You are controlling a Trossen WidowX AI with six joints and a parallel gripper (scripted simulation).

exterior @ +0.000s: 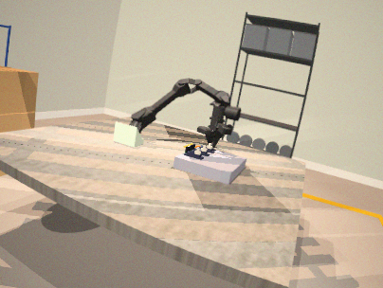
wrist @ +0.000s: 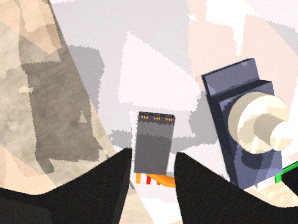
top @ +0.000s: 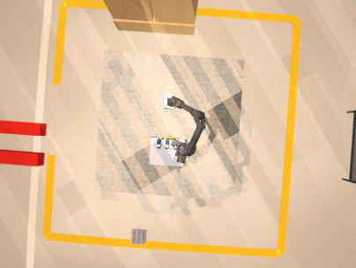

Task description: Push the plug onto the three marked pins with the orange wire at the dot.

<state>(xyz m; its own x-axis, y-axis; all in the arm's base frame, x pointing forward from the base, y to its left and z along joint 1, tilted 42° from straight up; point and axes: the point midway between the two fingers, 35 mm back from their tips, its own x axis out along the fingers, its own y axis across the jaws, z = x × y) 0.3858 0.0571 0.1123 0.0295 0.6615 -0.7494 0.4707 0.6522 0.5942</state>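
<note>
The dark grey plug (wrist: 155, 135) lies over the lilac holder (top: 155, 158) (exterior: 203, 170) (wrist: 155, 65) in the wrist view. Its end with three small orange-edged openings faces the top of the picture; orange and red wires (wrist: 161, 180) leave its lower end. My gripper (wrist: 153, 157) (exterior: 212, 146) is partly open, one fingertip on each side of the plug's wire-end half, with a narrow gap at each side. A dark blue servo (wrist: 227, 89) with a cream horn stands to the right. The marked pins and the dot cannot be made out in the wrist view.
A green board edge (wrist: 287, 171) shows at the wrist view's right, beyond the servo. More servos (top: 159, 143) stand along the holder, near a yellow and green strip (top: 169, 137). A pale green block (exterior: 127, 135) is at the arm's base. The arm covers part of the holder from above.
</note>
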